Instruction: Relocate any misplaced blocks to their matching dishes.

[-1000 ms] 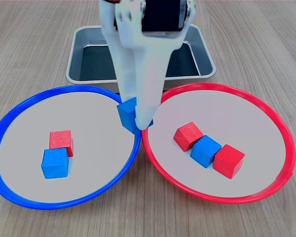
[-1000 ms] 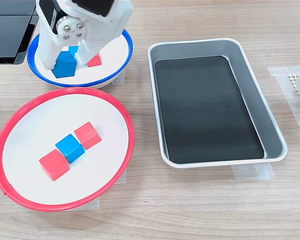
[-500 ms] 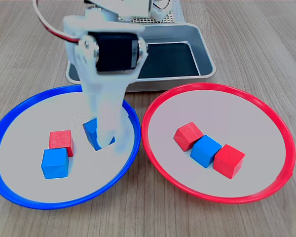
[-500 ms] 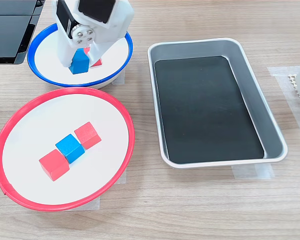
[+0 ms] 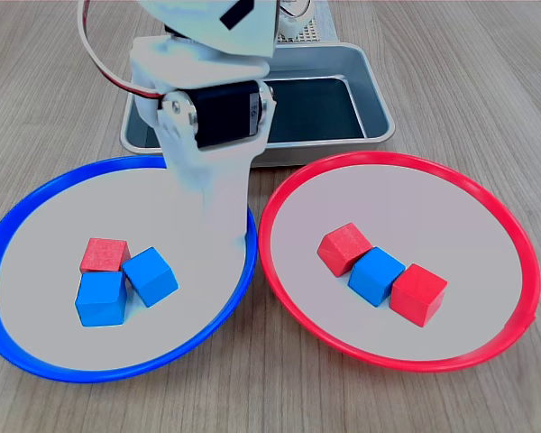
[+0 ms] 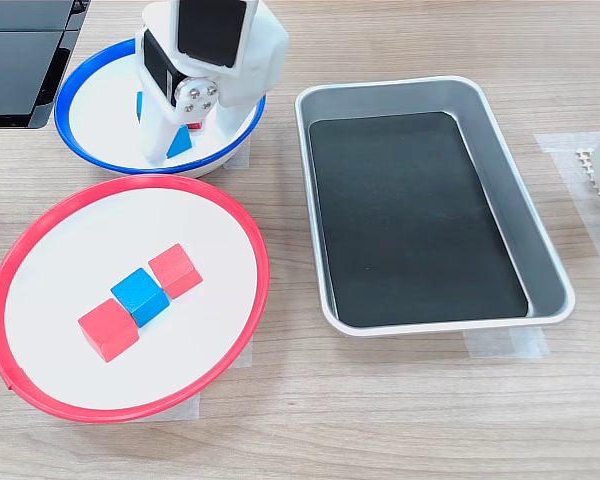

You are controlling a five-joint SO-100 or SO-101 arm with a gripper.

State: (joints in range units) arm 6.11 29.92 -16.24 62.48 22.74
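Two shiny blue blocks [image 5: 150, 276] and one red block [image 5: 104, 255] are sitting bunched together in the blue-rimmed plate [image 5: 36, 352]. Two red blocks and a blue one are lying in a row in the red-rimmed plate [image 5: 487, 203]. The jaws are open over the blue-rimmed plate. Everything is resting on a wooden desk [image 5: 469, 81].

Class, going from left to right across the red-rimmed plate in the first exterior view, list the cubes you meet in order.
Small glossy red cube → small glossy blue cube → second red cube, in a touching row on the red-rimmed round plate.
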